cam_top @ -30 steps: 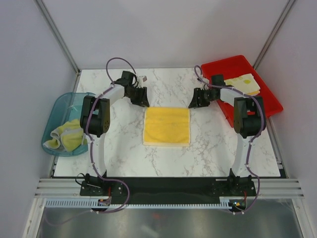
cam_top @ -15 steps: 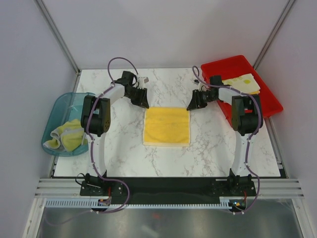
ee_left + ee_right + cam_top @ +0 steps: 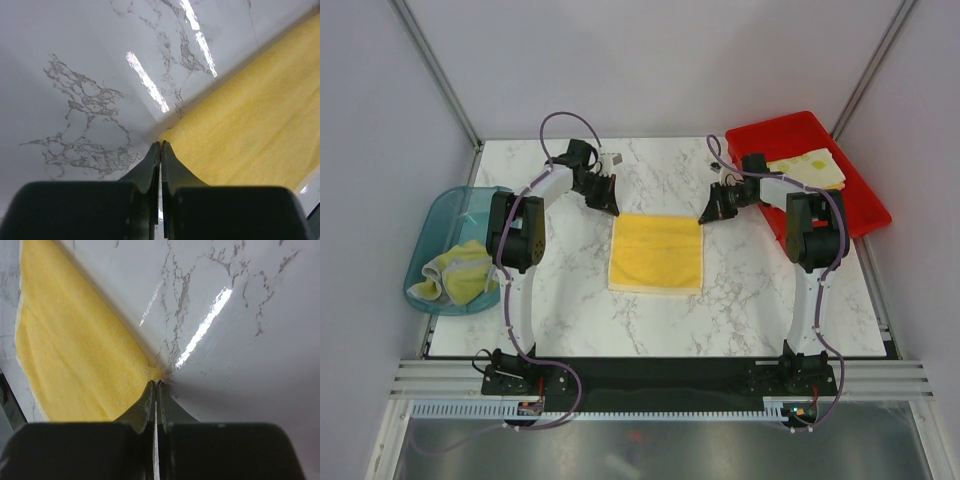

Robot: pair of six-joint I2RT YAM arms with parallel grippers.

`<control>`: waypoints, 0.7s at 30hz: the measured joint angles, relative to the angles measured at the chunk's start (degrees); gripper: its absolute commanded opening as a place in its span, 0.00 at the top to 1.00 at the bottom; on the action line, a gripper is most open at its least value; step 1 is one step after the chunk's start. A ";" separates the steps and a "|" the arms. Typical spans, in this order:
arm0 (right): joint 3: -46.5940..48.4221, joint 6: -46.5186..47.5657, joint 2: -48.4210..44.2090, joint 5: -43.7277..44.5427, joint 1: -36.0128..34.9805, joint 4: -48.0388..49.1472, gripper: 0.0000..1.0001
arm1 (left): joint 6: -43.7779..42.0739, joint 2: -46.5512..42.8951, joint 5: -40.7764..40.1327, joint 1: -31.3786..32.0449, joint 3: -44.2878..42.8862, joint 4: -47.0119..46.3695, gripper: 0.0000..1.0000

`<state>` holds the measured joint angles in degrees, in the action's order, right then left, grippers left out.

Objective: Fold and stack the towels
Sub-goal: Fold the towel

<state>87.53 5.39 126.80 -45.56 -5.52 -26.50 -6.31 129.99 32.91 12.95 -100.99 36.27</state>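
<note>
From above, a white marble table [image 3: 570,300] with two robot arms mounted at its near edge. A yellow towel [image 3: 656,253] lies flat at the centre of the table. The left gripper [image 3: 611,209] is at the towel's far left corner and the right gripper [image 3: 704,216] is at its far right corner. In this view both are too small for their fingers to be made out.

The wrist cameras show what the overhead view cannot. On the left wrist, the two dark fingers are pressed together with almost no gap. Their tips touch the table right at the towel's corner, but it is not possible to tell whether any cloth is caught between them. On the right wrist, the fingers are likewise closed tight. Here the yellow corner puckers up into the tips, pinched between them.

Only the overhead view shows the rest. A red tray [image 3: 865,215] sits at the far right with a white printed towel [image 3: 810,170] lying folded in it. A teal tub [image 3: 440,210] sits off the left edge with a crumpled towel [image 3: 455,275], yellow-green and white, inside.

Count: three towels, one tray, one tub, two grippers.
</note>
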 measured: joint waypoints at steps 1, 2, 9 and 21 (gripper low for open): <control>-0.17 -0.17 -0.15 0.17 0.00 0.63 1.00 | 0.00 0.00 -0.04 -0.02 -0.55 0.09 0.98; -0.46 -0.28 -0.33 0.42 0.00 1.29 0.94 | 0.00 0.00 -0.09 0.00 -0.94 0.02 0.98; -0.61 -2.45 -0.85 0.83 -0.04 3.37 0.55 | 0.02 0.09 -0.92 0.00 -2.47 0.04 0.98; -0.33 -2.86 -1.20 1.29 -0.26 4.24 0.55 | 0.00 1.77 -1.60 0.00 -3.19 0.20 0.98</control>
<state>87.20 2.52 125.60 -44.27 -5.78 -22.26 -6.31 131.76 31.31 12.95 -104.18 36.47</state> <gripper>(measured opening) 0.462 0.033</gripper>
